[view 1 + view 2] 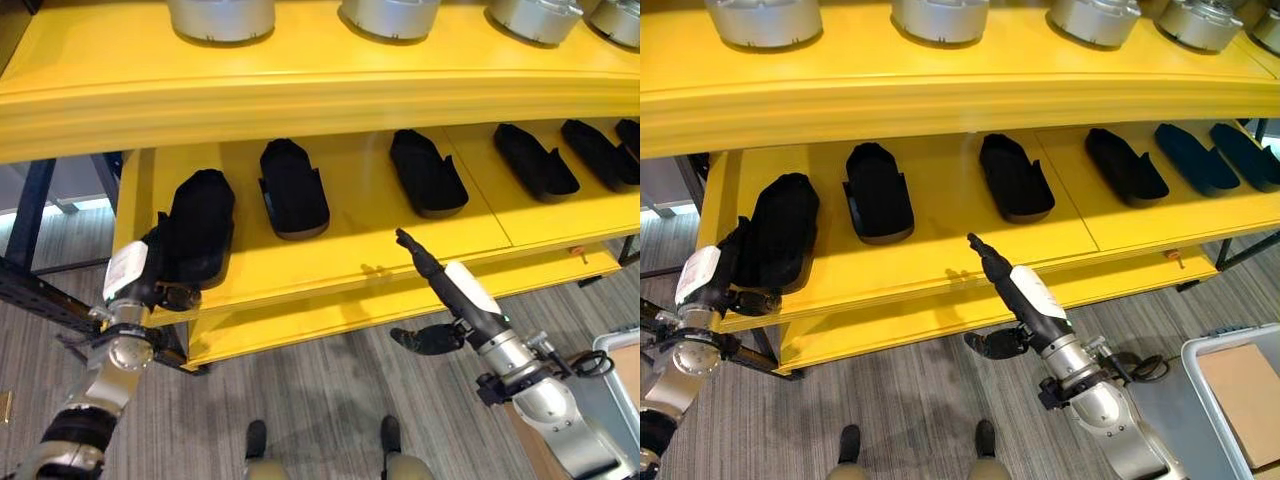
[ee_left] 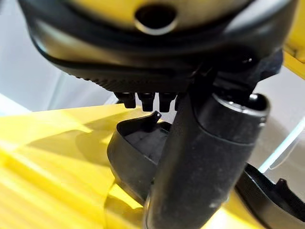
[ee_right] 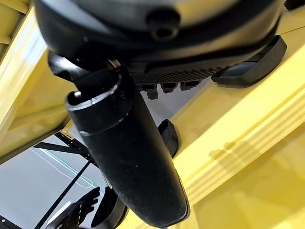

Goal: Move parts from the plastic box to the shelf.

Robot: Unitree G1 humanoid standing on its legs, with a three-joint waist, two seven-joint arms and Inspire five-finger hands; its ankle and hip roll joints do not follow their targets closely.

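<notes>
Several black shoe-shaped parts lie in a row on the yellow shelf's [image 1: 350, 270] lower board. My left hand [image 1: 130, 275] is moving at the board's left front corner, against the leftmost black part [image 1: 200, 225], fingers straight along its side and thumb out; the left wrist view shows that part [image 2: 133, 152] just past the thumb. My right hand [image 1: 450, 280] hangs open in front of the shelf edge near the middle, fingers pointing up at the board and holding nothing. The grey plastic box [image 1: 1188, 355] stands on the floor at lower right.
An upper yellow board [image 1: 300, 80] overhangs the lower one and carries several silver round parts [image 1: 220, 18]. A dark metal frame [image 1: 30, 220] stands left of the shelf. Brown cardboard [image 1: 1240, 390] lies inside the box.
</notes>
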